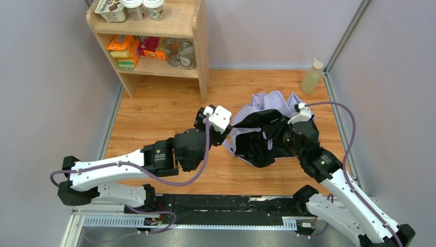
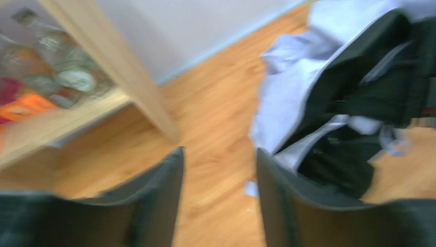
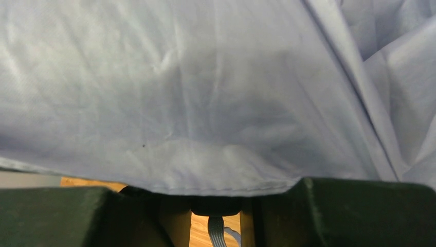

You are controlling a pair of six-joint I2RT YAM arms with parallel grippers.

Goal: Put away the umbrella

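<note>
The umbrella is held up, collapsed and crumpled, over the wooden table right of centre, lilac outside and black inside. My left gripper sits at its left edge. In the left wrist view it is open and empty above bare wood, with the umbrella just to its right. My right gripper is buried in the black folds. In the right wrist view lilac fabric drapes over the gripper, which closes on a dark part of the umbrella with a grey strap hanging below.
A wooden shelf unit with jars, boxes and tubs stands at the back left; its upright is close ahead of the left gripper. A pale squeeze bottle stands at the back right. Grey walls enclose the table.
</note>
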